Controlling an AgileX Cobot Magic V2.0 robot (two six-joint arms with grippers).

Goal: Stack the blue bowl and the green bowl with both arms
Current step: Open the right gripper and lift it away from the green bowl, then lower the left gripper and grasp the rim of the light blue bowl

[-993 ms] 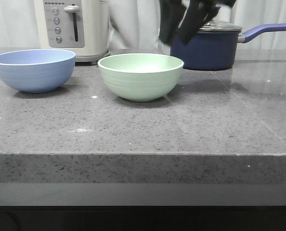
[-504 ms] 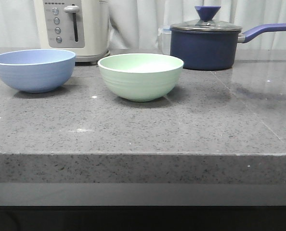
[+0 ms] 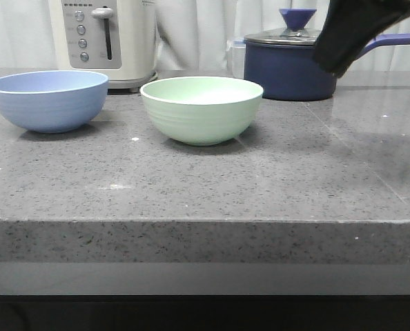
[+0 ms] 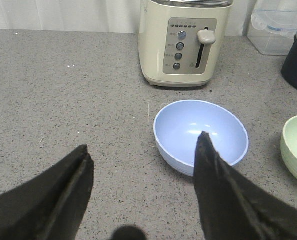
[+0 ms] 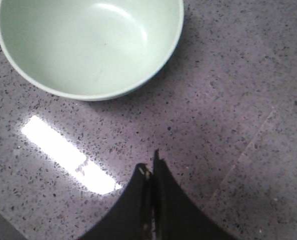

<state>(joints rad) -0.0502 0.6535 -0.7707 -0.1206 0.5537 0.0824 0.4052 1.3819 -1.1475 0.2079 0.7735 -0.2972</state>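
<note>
Speckled grey stone forms the countertop point(image 3: 191, 200), and on it the round matte pale periwinkle-blue bowl point(image 3: 47, 100) stands upright toward the left, just in front of the cream toaster point(image 3: 103, 38), while the round matte pale mint-green bowl point(image 3: 201, 109) of the same size stands near it to the right, the two apart and both empty. Both look like stiff, light moulded ware with thin rims and faintly ridged sides; I would judge them easy to lift but apt to slide on the polished stone, so a pinch over the rim — one finger inside, one outside — seems the surest hold, since the curved wall offers little else. In the left wrist view the left gripper point(image 4: 143, 172) hangs above the counter with its fingers spread wide, one tip overlapping the blue bowl's near rim in the picture; whether it touches cannot be told. In the right wrist view the right gripper point(image 5: 149, 172) has its fingers pressed together on nothing, the green bowl beyond its tip. From the front only a blurred black piece of the right arm point(image 3: 353, 31) shows at the upper edge, covering part of the dark navy lidded saucepan point(image 3: 295, 65); the left arm is out of that view.
</note>
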